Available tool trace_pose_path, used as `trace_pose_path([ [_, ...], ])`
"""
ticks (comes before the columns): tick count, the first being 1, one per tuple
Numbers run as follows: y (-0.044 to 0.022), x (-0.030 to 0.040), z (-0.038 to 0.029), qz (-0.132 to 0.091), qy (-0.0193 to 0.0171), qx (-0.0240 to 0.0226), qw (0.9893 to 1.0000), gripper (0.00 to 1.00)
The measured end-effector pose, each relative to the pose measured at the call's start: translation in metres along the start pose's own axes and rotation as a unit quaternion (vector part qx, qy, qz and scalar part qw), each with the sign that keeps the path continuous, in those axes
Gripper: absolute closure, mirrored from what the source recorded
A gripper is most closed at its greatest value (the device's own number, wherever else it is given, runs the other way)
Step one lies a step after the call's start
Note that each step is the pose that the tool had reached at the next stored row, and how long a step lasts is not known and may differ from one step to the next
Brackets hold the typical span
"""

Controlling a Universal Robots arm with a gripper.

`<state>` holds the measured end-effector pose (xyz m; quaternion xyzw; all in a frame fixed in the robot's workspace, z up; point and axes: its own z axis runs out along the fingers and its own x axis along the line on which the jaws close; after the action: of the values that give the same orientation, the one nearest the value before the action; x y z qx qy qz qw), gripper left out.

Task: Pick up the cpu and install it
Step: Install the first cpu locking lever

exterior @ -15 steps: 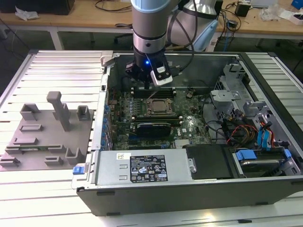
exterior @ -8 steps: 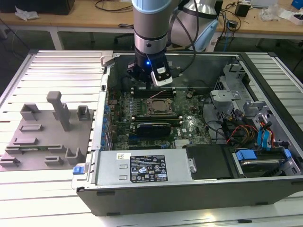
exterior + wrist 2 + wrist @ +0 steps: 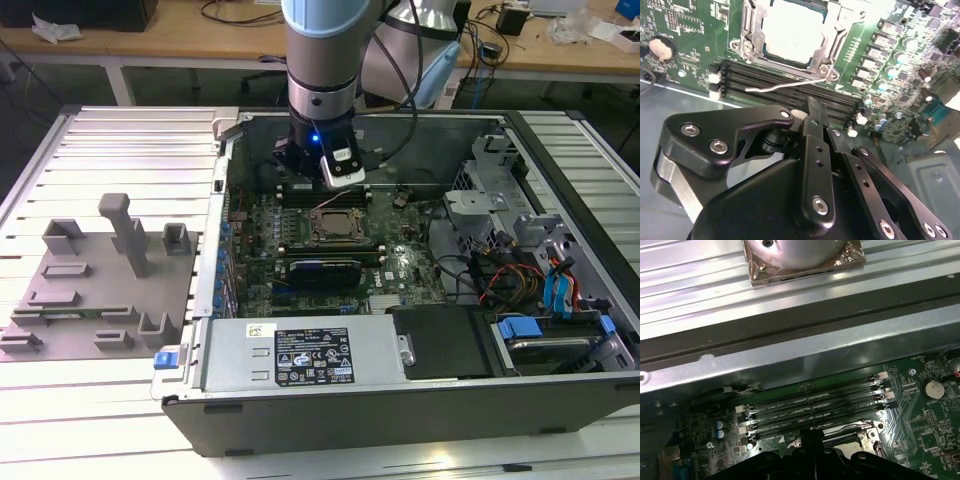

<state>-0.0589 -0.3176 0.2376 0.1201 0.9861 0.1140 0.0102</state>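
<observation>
Standing at the exterior view's left, a grey moulded plastic tray with upright posts [image 3: 95, 290] rests on the ribbed, matt aluminium table top [image 3: 130, 150]. Just beside it toward the right lies the open dark sheet-metal computer case [image 3: 400, 400], its near wall bearing a pale printed label, with a green printed circuit board [image 3: 400, 255] flat on its floor. Above the far part of the board hangs the robot arm's black metal gripper [image 3: 318, 160], beneath a pale blue and silver cylindrical wrist; in the second wrist view its bolted, jointed linkages [image 3: 815, 165] converge to a narrow point with nothing between them, so it appears drawn closed and empty. Near the board's middle sits the cpu [image 3: 335, 222], a small flat square chip with a silvery-grey metal top [image 3: 792, 30], lying inside the dark square socket with its bright steel frame [image 3: 752, 45] and a thin wire lever [image 3: 790, 85]. Parallel black memory slots [image 3: 815, 407] run beside the socket. At the right, grey steel drive cages [image 3: 490, 190] hold blue plastic clips and coloured cables.
</observation>
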Motion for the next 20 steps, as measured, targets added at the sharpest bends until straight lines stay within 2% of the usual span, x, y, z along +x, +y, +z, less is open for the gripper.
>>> trace_pose_path([
  [7, -0.0004, -0.004, 0.0058, 0.005, -0.002, 0.0032, 1.0, 0.89],
  [13, 0.0011, -0.0144, 0.0106, 0.007, -0.0025, 0.0038, 1.0, 0.89],
  [16, 0.0016, -0.0165, 0.0115, 0.008, -0.0028, 0.0037, 1.0, 0.89],
  [20, 0.0055, -0.0161, 0.0133, 0.009, -0.003, 0.0038, 1.0, 0.89],
])
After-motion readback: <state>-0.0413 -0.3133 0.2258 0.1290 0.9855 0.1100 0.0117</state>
